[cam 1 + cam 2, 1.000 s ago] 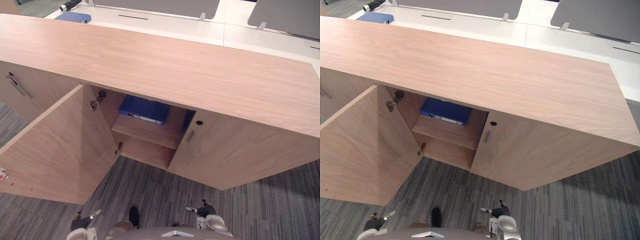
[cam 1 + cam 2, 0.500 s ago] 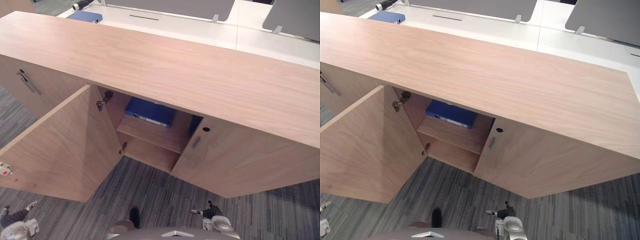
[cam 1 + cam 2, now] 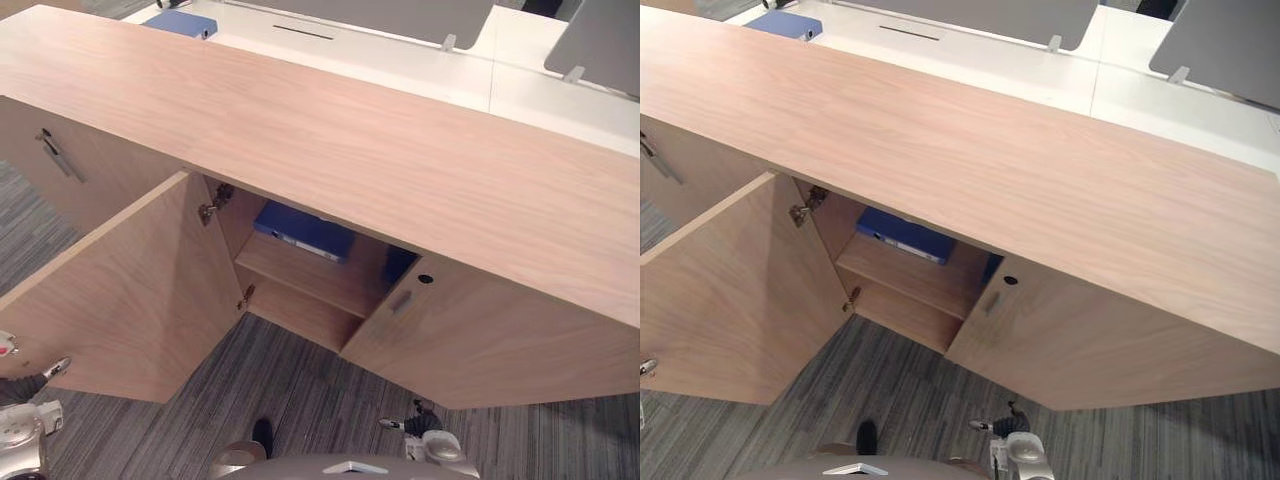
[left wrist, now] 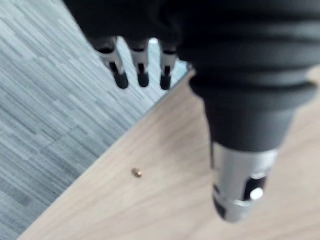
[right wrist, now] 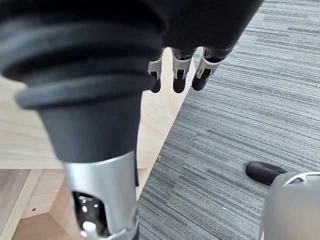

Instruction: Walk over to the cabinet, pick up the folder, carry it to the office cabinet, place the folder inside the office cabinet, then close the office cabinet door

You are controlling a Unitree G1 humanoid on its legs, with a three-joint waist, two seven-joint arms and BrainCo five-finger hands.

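Blue flat folder (image 3: pixel 305 232) lies on the shelf (image 3: pixel 310 278) inside the light-wood office cabinet (image 3: pixel 350 150), 12 o'clock, so placing looks done. Wooden left door (image 3: pixel 130 290) stands wide at 9 o'clock. Left hand (image 4: pixel 142 70) hangs by its lower edge, fingers loose, empty, probably there to push it. Right hand (image 5: pixel 179 75) loose, empty, 5 o'clock.

Blue folder (image 3: pixel 305 231) lies inside the open office cabinet (image 3: pixel 350 150).
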